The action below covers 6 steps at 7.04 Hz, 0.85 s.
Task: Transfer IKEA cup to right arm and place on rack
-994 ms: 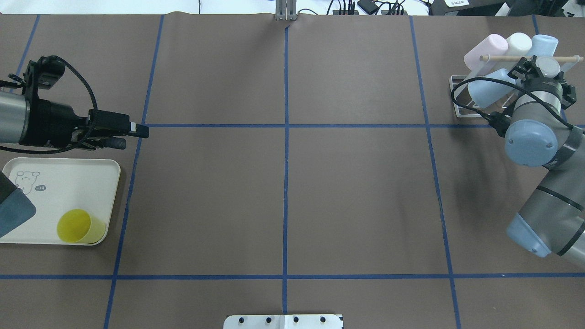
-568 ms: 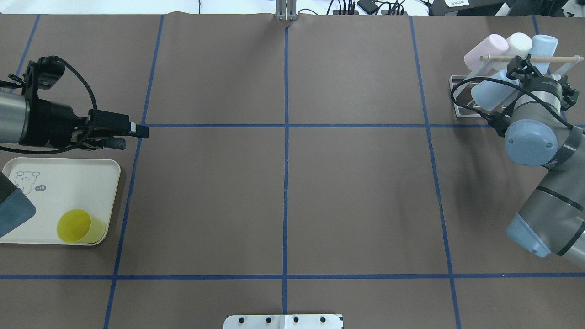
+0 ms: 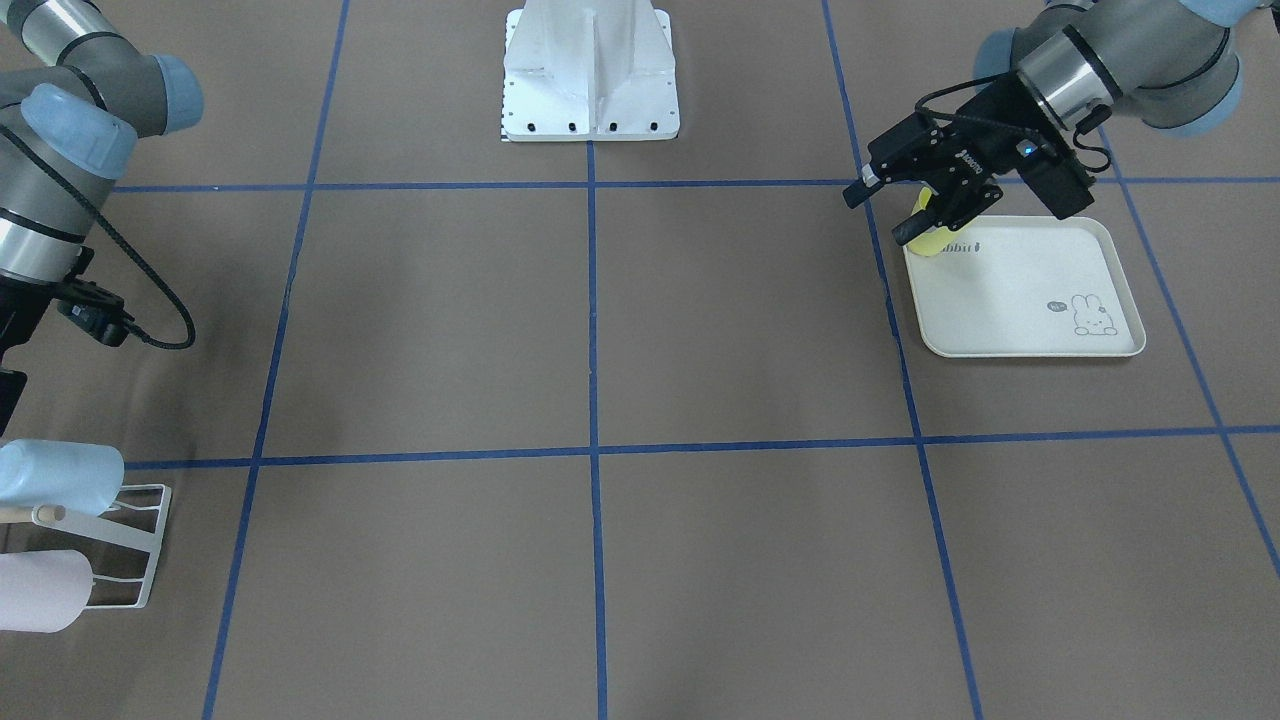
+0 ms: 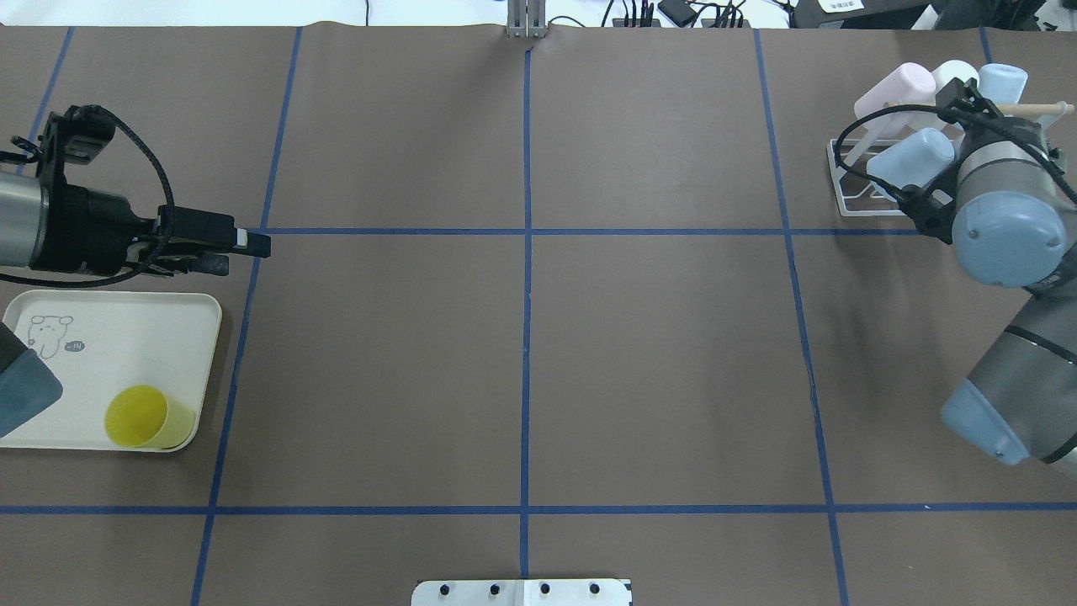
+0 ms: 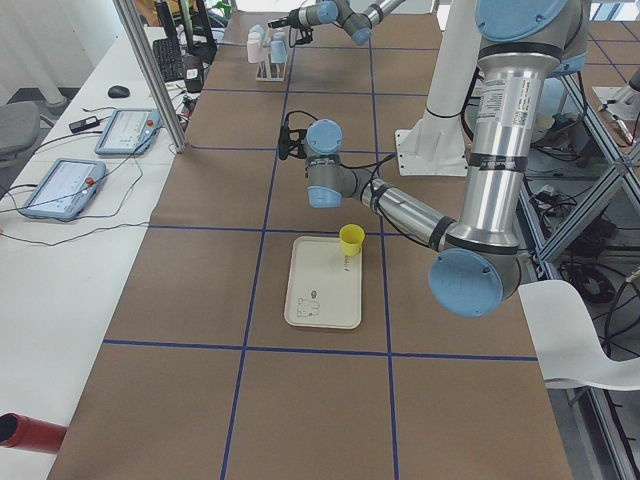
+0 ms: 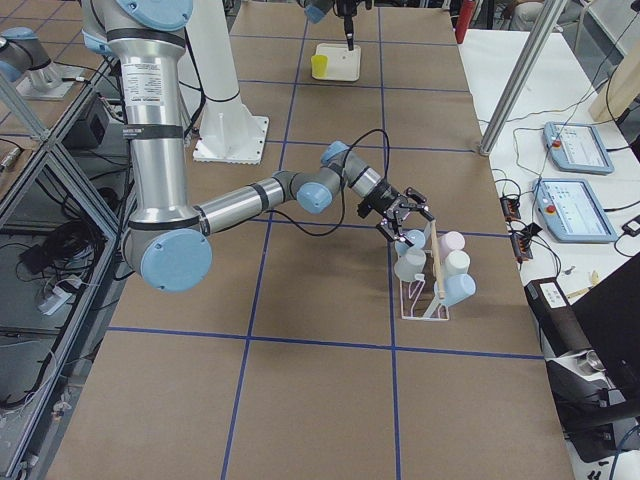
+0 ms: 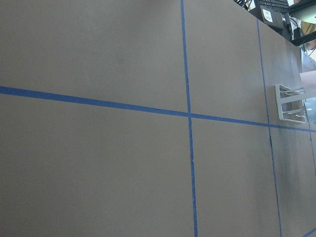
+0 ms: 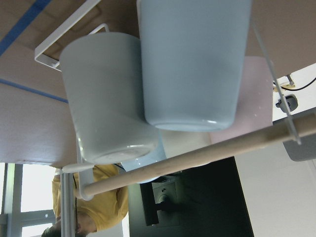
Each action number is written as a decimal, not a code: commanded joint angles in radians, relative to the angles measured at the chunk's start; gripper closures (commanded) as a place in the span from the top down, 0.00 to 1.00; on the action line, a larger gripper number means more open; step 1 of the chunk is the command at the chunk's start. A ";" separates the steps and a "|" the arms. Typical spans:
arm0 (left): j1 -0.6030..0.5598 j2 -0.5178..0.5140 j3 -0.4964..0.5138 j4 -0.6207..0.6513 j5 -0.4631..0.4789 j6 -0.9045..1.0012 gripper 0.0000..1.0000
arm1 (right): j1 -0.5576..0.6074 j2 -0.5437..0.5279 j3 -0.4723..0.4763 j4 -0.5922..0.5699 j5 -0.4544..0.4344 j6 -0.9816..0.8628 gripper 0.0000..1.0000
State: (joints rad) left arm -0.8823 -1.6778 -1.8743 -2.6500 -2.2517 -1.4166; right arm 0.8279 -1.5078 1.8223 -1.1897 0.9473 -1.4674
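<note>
Overhead exterior shows you the left gripper (image 4: 248, 254) spread apart and empty, with the yellow cup (image 4: 147, 417) on the tray (image 4: 126, 337) beside it. The right gripper (image 6: 402, 222) is at the rack (image 4: 835, 177), open and empty.

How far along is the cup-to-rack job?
Done: several cups sit on the rack. In hand: nothing visible; the left gripper is open and empty beside the tray, the right gripper at the rack. Left: the yellow cup on the tray needs pickup, handover and racking.

A yellow cup (image 4: 151, 418) on a cream tray (image 4: 135, 337) printed with a line-drawn rabbit (image 4: 49, 330). Across the brown table (image 4: 656, 353), gridded in blue tape (image 4: 526, 337), pale blue cups (image 4: 913, 156), a pink cup (image 4: 896, 88) and a white cup (image 4: 955, 76) fill a white wire rack (image 4: 835, 177) with a light wooden rod (image 4: 1039, 108).
</note>
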 commanded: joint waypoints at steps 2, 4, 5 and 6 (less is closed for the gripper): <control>-0.004 0.024 -0.011 -0.002 0.000 0.037 1.00 | 0.030 -0.014 0.048 -0.001 0.144 0.347 1.00; -0.027 0.076 -0.008 0.007 0.000 0.215 1.00 | 0.031 -0.014 0.080 0.001 0.292 0.707 1.00; -0.058 0.113 -0.011 0.009 0.000 0.305 1.00 | 0.031 -0.015 0.107 0.001 0.321 0.854 1.00; -0.085 0.165 -0.017 0.009 0.000 0.411 1.00 | 0.030 -0.017 0.114 0.008 0.367 1.033 1.00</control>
State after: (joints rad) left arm -0.9355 -1.5677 -1.8861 -2.6426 -2.2520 -1.1270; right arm 0.8586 -1.5232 1.9192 -1.1870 1.2601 -0.6380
